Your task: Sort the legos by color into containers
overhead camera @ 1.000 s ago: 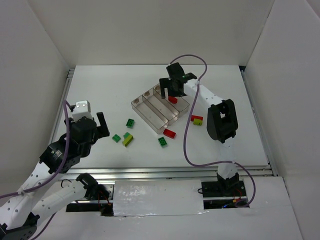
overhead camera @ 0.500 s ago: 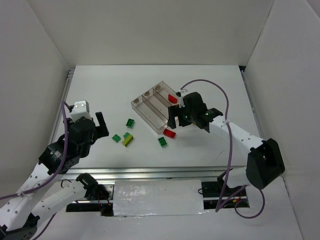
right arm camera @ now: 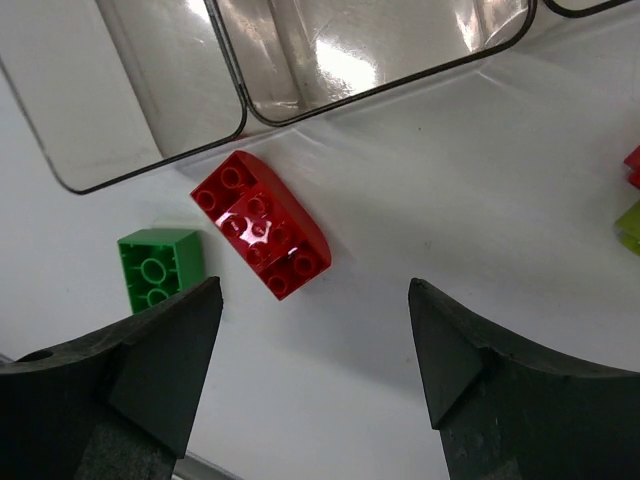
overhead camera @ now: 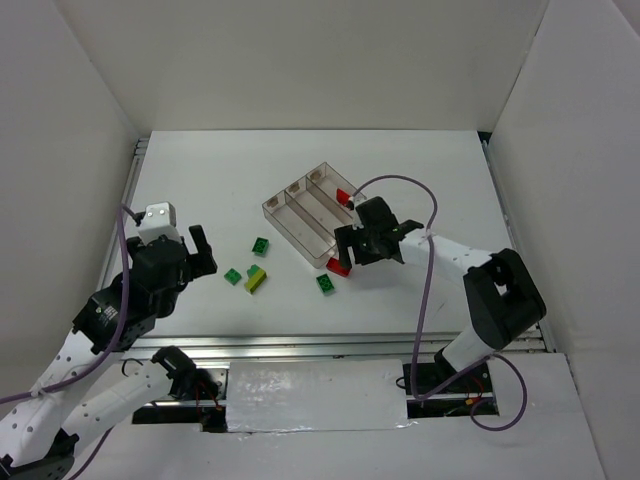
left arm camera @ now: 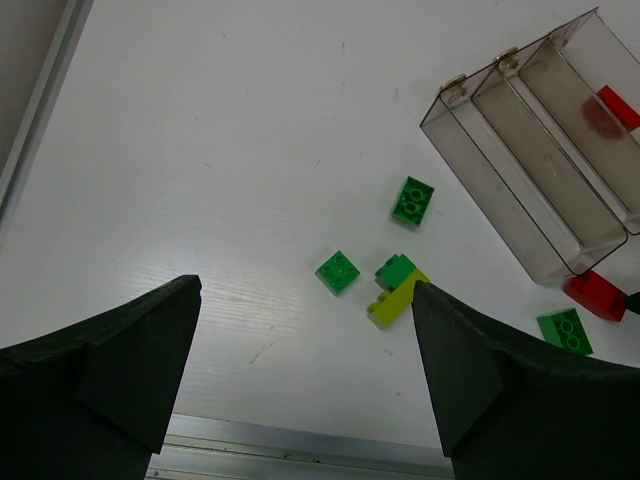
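The clear tray (overhead camera: 290, 228) of three long containers lies mid-table, with one red lego (overhead camera: 344, 196) in its right-hand compartment. My right gripper (overhead camera: 352, 250) hangs open just off the tray's near end. In the right wrist view a red lego (right arm camera: 262, 237) lies on the table just ahead of the right gripper (right arm camera: 315, 300), and a green lego (right arm camera: 158, 270) sits by the left finger. My left gripper (overhead camera: 200, 250) is open and empty. In the left wrist view, past the left gripper (left arm camera: 305, 300), lie two green legos (left arm camera: 413, 200) (left arm camera: 338, 271) and a green-on-yellow-green pair (left arm camera: 397, 288).
A red piece (right arm camera: 632, 165) and a yellow-green piece (right arm camera: 630, 225) show at the right edge of the right wrist view. White walls enclose the table on three sides. A metal rail (overhead camera: 340, 345) runs along the near edge.
My right arm has swung from over the tray's far end down to its near end, above the red lego on the table, and its jaws have narrowed somewhat. The left arm has barely moved.
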Controlling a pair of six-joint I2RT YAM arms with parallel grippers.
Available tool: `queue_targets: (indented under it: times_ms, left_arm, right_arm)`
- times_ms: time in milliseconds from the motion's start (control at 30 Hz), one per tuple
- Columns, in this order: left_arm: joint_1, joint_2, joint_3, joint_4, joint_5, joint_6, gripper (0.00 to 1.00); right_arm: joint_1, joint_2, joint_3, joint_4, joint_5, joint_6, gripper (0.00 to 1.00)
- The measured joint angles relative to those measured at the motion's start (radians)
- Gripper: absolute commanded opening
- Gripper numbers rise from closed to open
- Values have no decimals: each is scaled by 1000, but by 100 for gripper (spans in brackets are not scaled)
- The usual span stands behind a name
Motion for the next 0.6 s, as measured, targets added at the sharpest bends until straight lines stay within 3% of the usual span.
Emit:
queue_targets:
  times_ms: [600]
  left_arm:
    - [0,0,0,6,31,23,99]
  right_arm:
    - [69,190,135,-48,53,-49,72]
